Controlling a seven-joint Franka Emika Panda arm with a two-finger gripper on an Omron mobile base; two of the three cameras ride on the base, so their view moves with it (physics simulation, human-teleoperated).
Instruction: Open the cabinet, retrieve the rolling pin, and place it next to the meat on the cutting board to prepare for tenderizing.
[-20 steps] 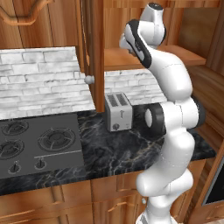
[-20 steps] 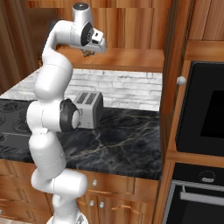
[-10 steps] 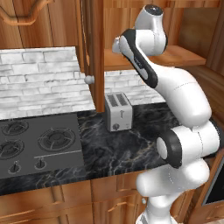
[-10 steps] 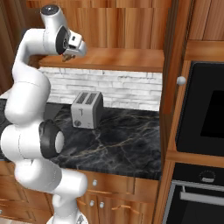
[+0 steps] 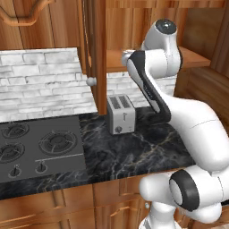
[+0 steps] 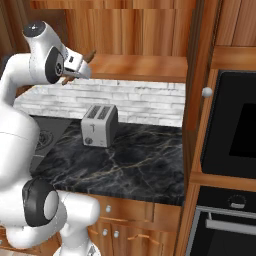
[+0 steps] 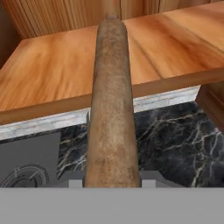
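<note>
We find ourselves in a home kitchen, shown by the black marble counter (image 5: 134, 156) carrying a silver toaster (image 5: 120, 114), the gas stove (image 5: 38, 147), the white brick backsplash (image 5: 40, 82), the reddish-brown wooden cabinet (image 6: 150, 30) and the built-in black oven (image 6: 235, 135).

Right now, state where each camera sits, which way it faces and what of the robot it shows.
Left base view: behind the arm's left, facing the toaster, stove and open cabinet; arm at right.
Right base view: behind its right, facing the toaster, counter and oven; arm at left, gripper holding the rolling pin.
Hand view: on the hand, looking along the rolling pin over the cabinet's shelf.
Both base views share the toaster.
</note>
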